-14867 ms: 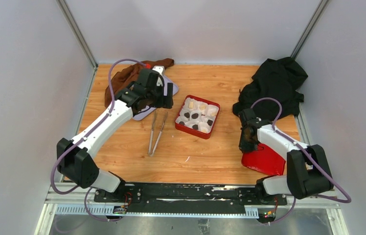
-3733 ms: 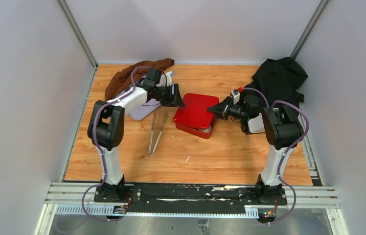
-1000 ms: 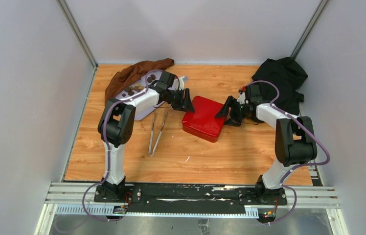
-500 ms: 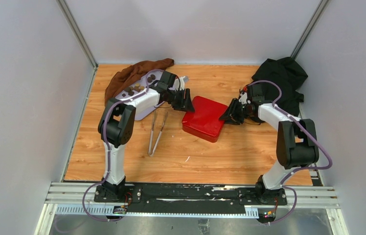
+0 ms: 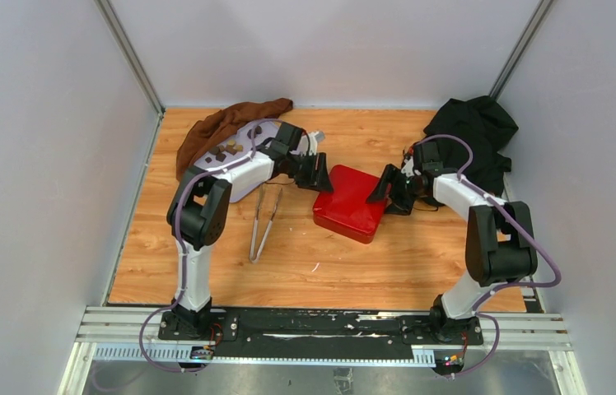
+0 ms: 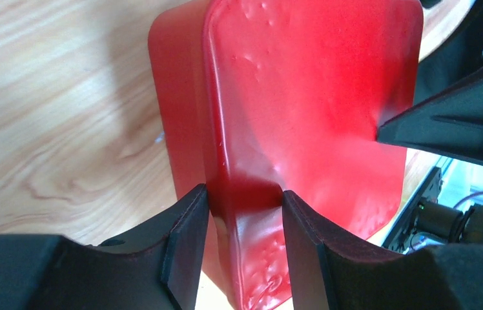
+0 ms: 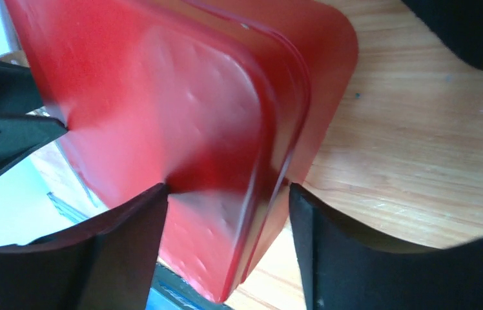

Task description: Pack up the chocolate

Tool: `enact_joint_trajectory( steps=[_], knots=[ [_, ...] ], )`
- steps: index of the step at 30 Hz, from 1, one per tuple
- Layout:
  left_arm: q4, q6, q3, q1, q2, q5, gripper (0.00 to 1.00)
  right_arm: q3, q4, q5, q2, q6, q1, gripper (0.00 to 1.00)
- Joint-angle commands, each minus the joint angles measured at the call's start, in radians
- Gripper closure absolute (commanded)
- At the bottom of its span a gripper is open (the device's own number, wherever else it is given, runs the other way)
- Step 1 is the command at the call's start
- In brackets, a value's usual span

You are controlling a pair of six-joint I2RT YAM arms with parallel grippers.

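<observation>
While the one red box (image 5: 349, 203) lies shut on the table (image 5: 420, 263), it is flanked by the two claws. The left claw (image 6: 244, 197) is clenched on the raised edge of the lid (image 6: 316, 97), its two fingers (image 6: 184, 245) pressed to either side of that ridge. The right claw (image 7: 227, 190) is set astride the opposite corner of the box, one finger on the lid and one beside the rim. It is not squeezing, as its fingers are wide apart. The chocolate (image 5: 222, 153) is seen as a handful of small dark pieces, too small to be counted exactly. It lies on one pale plate (image 5: 245, 189) under the left arm, apart from the box. One pair of tongs (image 5: 264, 218) is laid left of the box. Two cloths are bunched at the far edge: one brown cloth (image 5: 226, 122) and one black cloth (image 5: 469, 140).
</observation>
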Motion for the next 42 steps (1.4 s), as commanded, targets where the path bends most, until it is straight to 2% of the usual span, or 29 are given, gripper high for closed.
enact_joint_trajectory(
  steps=[1,7,15,19,22,26,28,31,42],
  knots=[
    [-0.045,0.026,-0.027,-0.042,0.006,0.013,0.51,0.026,-0.085,0.09,-0.044,-0.032,0.015,0.21],
    [-0.053,0.034,-0.022,-0.042,0.013,0.013,0.51,0.066,-0.134,0.129,-0.1,-0.052,0.03,0.07],
    [-0.057,0.037,-0.025,-0.042,0.021,0.011,0.51,0.087,-0.223,0.221,-0.152,-0.077,0.043,0.04],
    [-0.064,0.038,-0.023,-0.042,0.025,0.009,0.51,0.127,-0.287,0.321,-0.203,-0.133,0.101,0.04],
    [-0.066,0.039,-0.022,-0.042,0.028,0.007,0.51,0.141,-0.334,0.385,-0.229,-0.167,0.157,0.23],
    [-0.066,0.039,-0.02,-0.041,0.032,0.006,0.51,0.125,-0.375,0.446,-0.245,-0.179,0.237,0.68],
    [-0.067,0.039,-0.016,-0.042,0.035,0.007,0.51,0.117,-0.389,0.466,-0.241,-0.18,0.277,0.85],
    [-0.069,0.039,-0.011,-0.042,0.039,0.008,0.51,0.113,-0.405,0.487,-0.232,-0.168,0.317,0.99],
    [-0.077,0.043,0.001,-0.042,0.047,0.015,0.51,0.165,-0.474,0.553,-0.203,-0.165,0.387,1.0]
  ],
)
